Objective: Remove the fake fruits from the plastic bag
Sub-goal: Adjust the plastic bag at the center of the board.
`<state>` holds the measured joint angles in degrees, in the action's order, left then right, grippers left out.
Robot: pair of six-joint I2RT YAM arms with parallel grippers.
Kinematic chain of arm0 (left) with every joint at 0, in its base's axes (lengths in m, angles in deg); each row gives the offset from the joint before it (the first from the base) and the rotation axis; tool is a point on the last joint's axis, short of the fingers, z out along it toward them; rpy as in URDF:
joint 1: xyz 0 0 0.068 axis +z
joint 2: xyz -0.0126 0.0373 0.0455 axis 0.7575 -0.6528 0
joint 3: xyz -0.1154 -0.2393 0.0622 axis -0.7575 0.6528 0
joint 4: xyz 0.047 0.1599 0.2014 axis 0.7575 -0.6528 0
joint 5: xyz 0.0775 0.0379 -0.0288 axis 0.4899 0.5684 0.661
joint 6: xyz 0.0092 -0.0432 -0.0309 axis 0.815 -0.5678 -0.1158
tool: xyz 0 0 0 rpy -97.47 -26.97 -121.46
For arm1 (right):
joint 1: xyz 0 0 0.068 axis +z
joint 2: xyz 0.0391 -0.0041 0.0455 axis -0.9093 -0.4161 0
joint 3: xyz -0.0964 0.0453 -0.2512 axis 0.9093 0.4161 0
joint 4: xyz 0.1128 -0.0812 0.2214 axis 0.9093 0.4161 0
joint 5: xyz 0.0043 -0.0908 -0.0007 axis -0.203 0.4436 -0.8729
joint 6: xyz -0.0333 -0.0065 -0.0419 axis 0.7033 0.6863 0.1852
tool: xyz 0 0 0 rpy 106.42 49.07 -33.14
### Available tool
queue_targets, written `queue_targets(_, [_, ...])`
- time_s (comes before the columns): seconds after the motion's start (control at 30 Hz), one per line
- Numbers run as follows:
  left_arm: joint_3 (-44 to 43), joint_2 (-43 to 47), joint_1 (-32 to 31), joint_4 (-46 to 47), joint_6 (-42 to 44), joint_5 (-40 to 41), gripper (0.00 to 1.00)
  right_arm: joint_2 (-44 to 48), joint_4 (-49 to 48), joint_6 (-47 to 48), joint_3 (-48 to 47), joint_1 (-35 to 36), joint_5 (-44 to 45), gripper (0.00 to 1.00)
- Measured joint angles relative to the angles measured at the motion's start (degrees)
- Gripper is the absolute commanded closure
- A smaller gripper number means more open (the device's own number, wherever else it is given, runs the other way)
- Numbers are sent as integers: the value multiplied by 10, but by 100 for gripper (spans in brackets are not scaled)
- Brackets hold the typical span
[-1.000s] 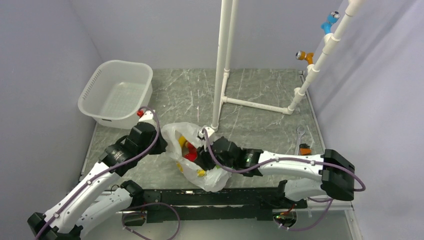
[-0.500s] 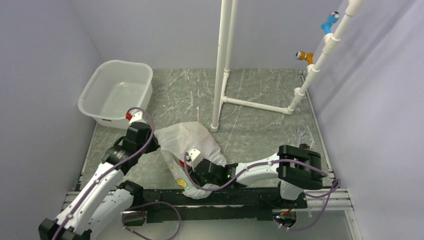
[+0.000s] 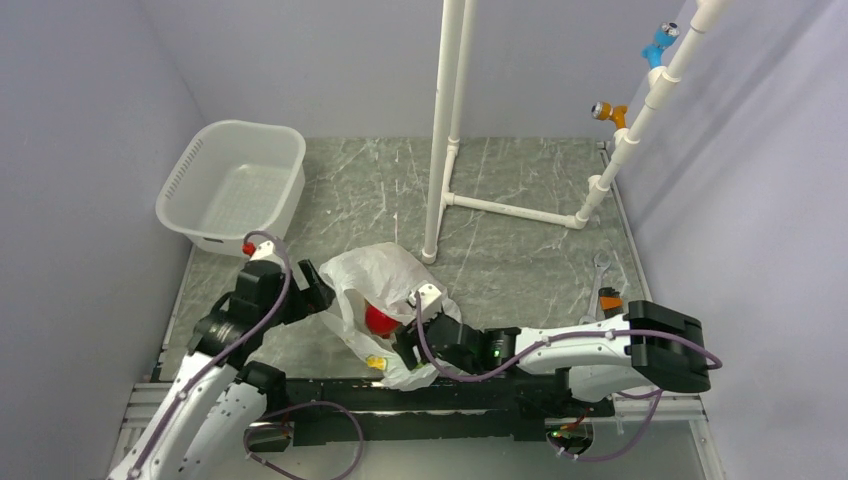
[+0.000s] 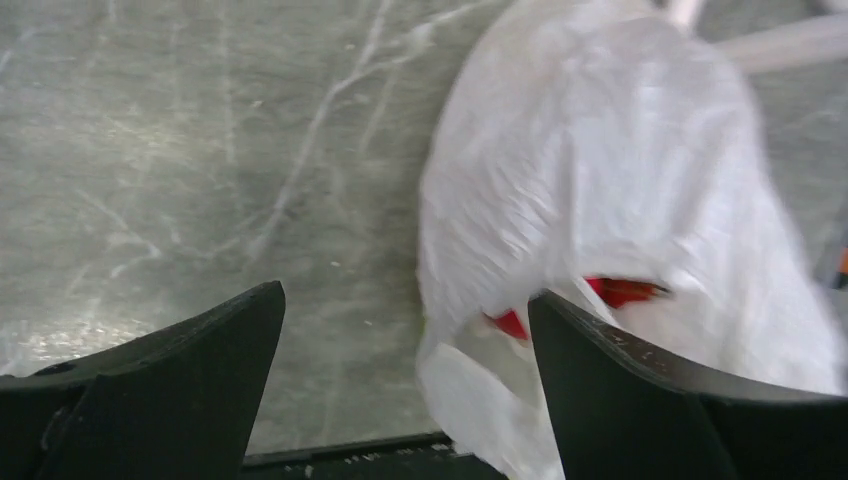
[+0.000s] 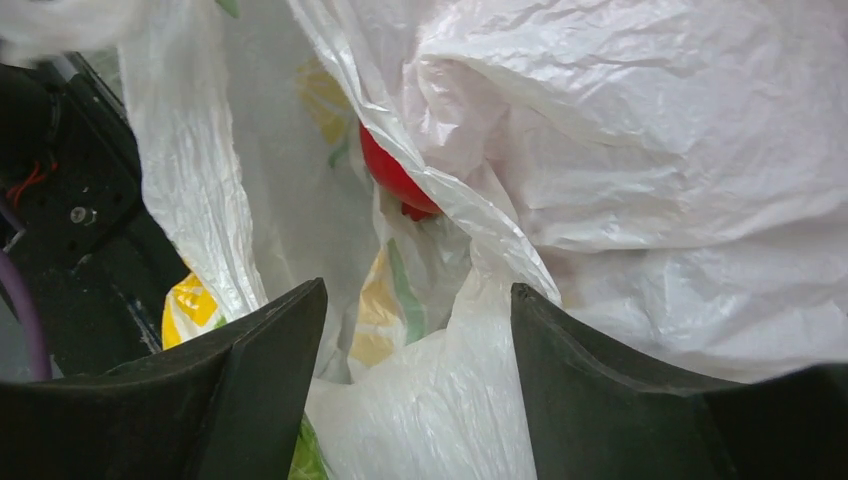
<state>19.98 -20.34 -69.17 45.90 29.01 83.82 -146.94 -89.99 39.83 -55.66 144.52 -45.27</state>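
The table (image 3: 530, 190) looks slick, and the plastic bag (image 3: 375, 272) lies crumpled at its near edge, hard up against the black rail (image 3: 480, 395) where the arms are bolted. I'd worry that a fruit spilling forward would lodge against that rail rather than settle on open surface. The white tub (image 3: 230, 180) sits well apart at the far left, out of harm's way. The bag itself is the main trouble: it is thin and limp, and neither arm has hold of it. The left gripper (image 4: 405, 300) stands wide with nothing between its fingers, the bag just ahead and to one side. The right gripper (image 5: 418, 290) is parted too, with loose film bulging into the gap but not pinched. If either closes as it stands, it would likely catch plastic instead of fruit, or drag the whole bag along. The big red fruit (image 5: 392, 172) is inside, peeking from under a fold near the mouth, and a grab through that fold could push it deeper. The banana and the little red cluster I can't make out; the yellow that shows may be only print.
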Motion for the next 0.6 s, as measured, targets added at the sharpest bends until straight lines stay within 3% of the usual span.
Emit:
queue_targets(0.27, [-93, 116, 0, -75, 9, -104, 0, 23, 3, -17, 31, 0, 45, 33])
queue_targets(0.47, [-30, 175, 0, -35, 11, -299, 4, 24, 7, -36, 31, 0, 82, 41])
queue_targets(0.6, [-2, 180, -3, -11, 1, -378, 6, 24, 7, -41, 30, 0, 93, 46])
